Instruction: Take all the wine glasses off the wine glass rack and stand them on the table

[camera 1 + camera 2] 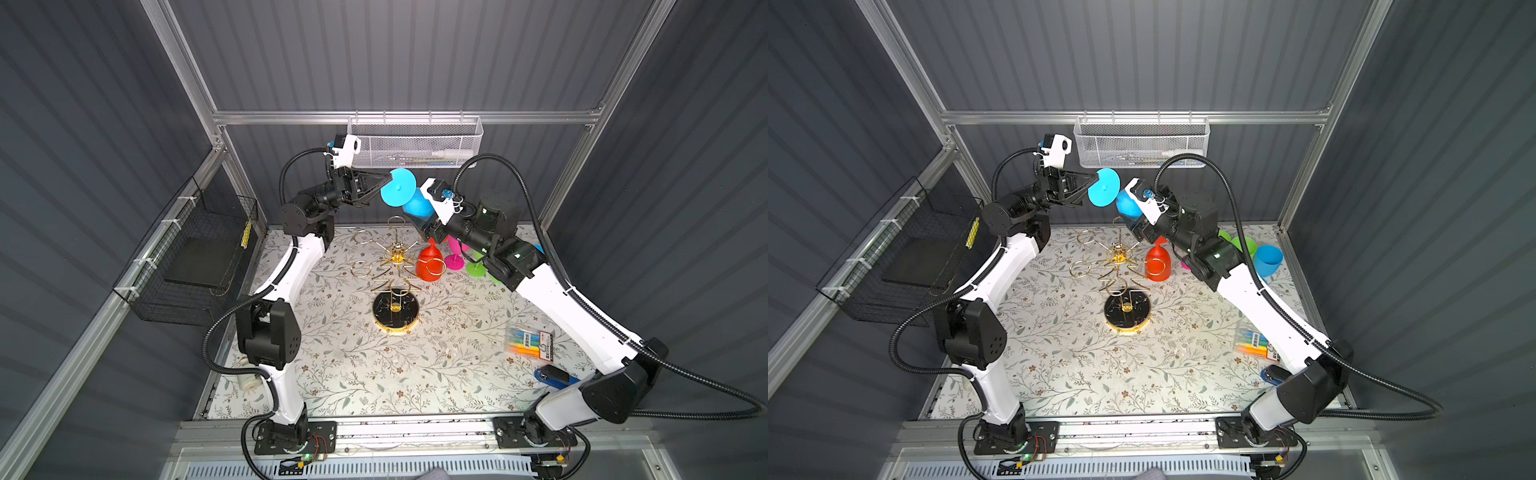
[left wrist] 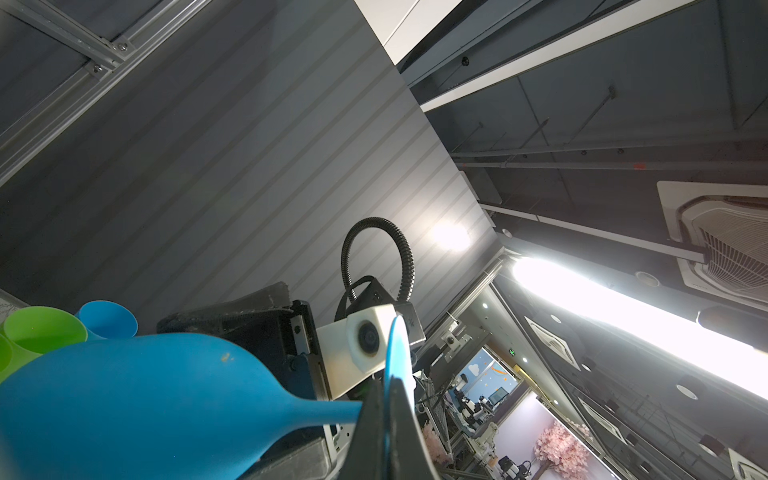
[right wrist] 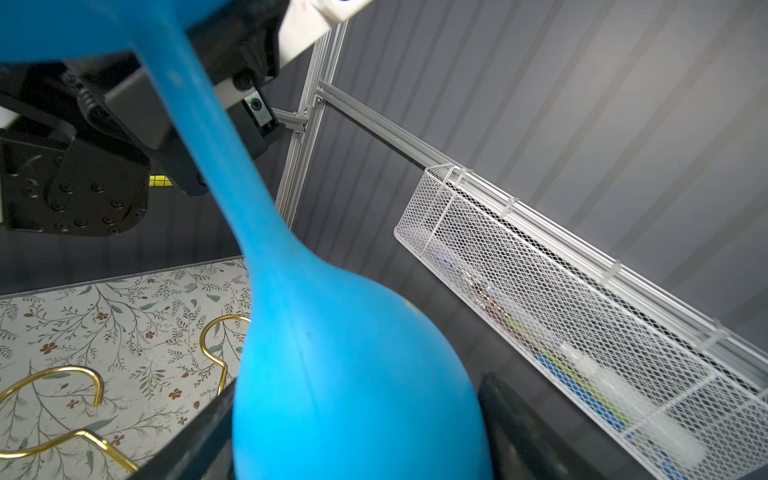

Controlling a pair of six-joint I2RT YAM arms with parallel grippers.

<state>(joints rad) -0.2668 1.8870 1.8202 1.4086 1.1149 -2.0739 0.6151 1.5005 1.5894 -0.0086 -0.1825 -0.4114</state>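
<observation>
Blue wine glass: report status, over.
Left gripper shut on blue wine glass foot. Right gripper open, astride bowl. Glass aloft, clear of wine glass rack. Red glass hangs on rack.

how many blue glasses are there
2. One blue glass is in the air, its foot pinched by the left gripper, its bowl between the right gripper's jaws. The second glass stands at the table's far right. Others may be hidden.
</observation>
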